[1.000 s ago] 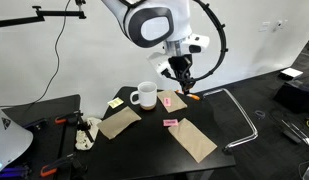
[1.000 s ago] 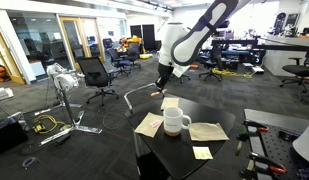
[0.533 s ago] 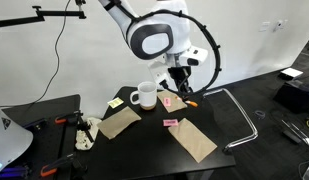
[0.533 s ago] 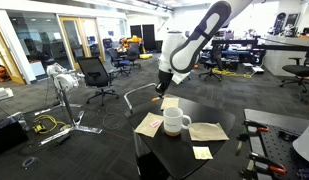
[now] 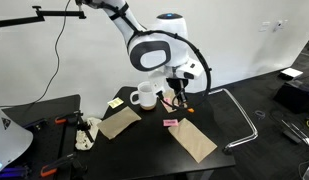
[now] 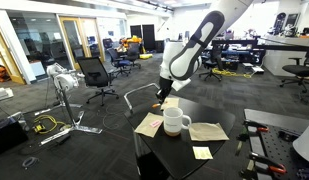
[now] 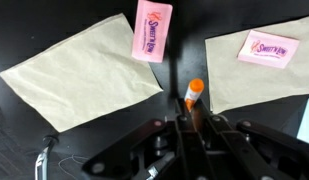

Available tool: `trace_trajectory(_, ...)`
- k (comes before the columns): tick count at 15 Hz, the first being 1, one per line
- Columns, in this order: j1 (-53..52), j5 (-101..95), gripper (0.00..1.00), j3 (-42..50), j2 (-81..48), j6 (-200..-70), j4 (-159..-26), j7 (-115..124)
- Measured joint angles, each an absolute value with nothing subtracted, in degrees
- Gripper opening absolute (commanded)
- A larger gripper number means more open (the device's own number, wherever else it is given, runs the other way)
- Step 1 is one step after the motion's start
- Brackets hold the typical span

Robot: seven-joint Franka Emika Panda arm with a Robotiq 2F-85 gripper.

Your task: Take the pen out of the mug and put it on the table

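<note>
The jaws are down low over the black surface (image 5: 154, 132), and the wrist view shows them pressed in tight on the pen (image 7: 194, 92), pinching its darker shaft with no slack on either side. The pen's orange end pokes out past the fingers (image 7: 180, 125), pointing away from the camera and down toward the surface; whether that tip touches the black top, I cannot tell. So the pen is clear of the white mug (image 5: 146, 96) and sits in the grip, over a bare black strip between two sheets of brown paper. That's the big brown paper sheet (image 7: 79, 70) fanned out on the left of the wrist view and the other brown paper sheet (image 7: 259, 90) on the right. A pink Sweet'N Low packet (image 7: 152, 28) lies just beside the big sheet's top corner, straight beyond the pen, and a second Sweet'N Low packet (image 7: 267, 47) rests on the right-hand sheet. Out wide, in both exterior views, the white arm (image 6: 194, 45) bends down steeply over the surface, and the mug stands upright just beside the jaws, apart from them, handle out to its side. In an exterior view a yellow sticky note (image 6: 202, 153) lies flat near the surface's near edge, well apart from the pen. In another, the same yellow note (image 5: 114, 103) sits on the far side of the mug from the jaws.
</note>
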State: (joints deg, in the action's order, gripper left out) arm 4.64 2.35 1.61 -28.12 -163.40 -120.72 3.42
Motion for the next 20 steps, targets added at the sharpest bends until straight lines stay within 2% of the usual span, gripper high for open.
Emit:
trace_trajectory(5, 6.0, 3.7, 0.03, 0.1, -30.0, -165.1, -120.7, 3.4)
trace_trajectory(6, 6.3, 3.7, 0.36, -0.2, -30.3, -165.3, -120.7, 3.4)
trace_trajectory(8, 6.5, 3.7, 0.44, -0.4, -30.6, -165.5, -120.7, 3.4)
trace_trajectory(15, 6.1, 3.6, 0.98, -0.9, -29.8, -165.5, -120.7, 3.4)
trace_trajectory(20, 4.2, 3.3, 1.0, -0.1, -24.0, -163.8, -122.2, 3.5)
